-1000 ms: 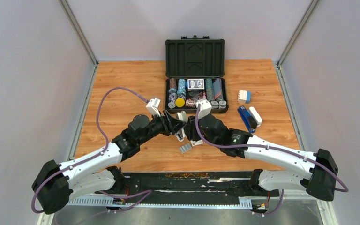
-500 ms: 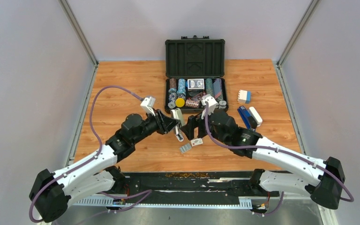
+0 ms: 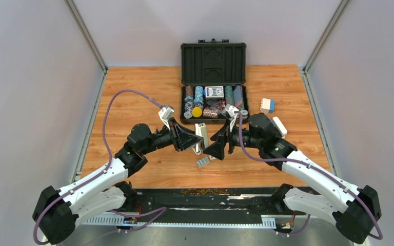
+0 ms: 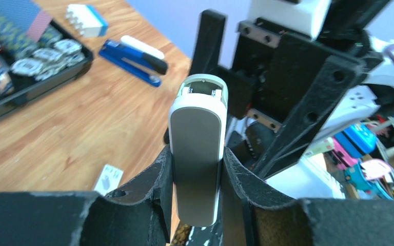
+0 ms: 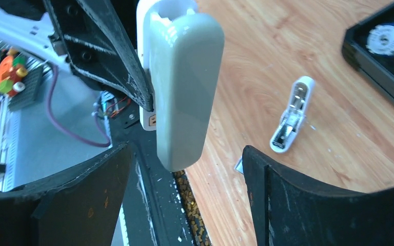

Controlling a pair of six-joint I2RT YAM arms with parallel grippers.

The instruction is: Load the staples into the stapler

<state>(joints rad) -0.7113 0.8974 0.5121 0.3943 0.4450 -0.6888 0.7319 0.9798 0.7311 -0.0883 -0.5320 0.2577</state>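
The grey-olive stapler (image 3: 201, 134) is off the table, level between the two arms, its length running front to back. My left gripper (image 3: 194, 138) is shut on it, both fingers pressed flat against its sides (image 4: 197, 154). My right gripper (image 3: 219, 147) faces it from the right and stands open. In the right wrist view the stapler's (image 5: 184, 77) rounded end hangs between the wide-apart jaws (image 5: 184, 154), touching neither. The staples (image 3: 202, 162) lie on the wood just below as a small white tray with grey strips (image 5: 292, 115). A small white box piece (image 4: 107, 178) lies near them.
An open black case of poker chips (image 3: 213, 56) stands at the back centre. A dark blue stapler (image 4: 133, 55) and a white-and-blue block (image 3: 267, 105) lie to its right. The black rail (image 3: 210, 197) along the table's near edge has crumbs on it.
My right gripper has opened and let go of the stapler. My left gripper has closed on the stapler and now holds it alone.
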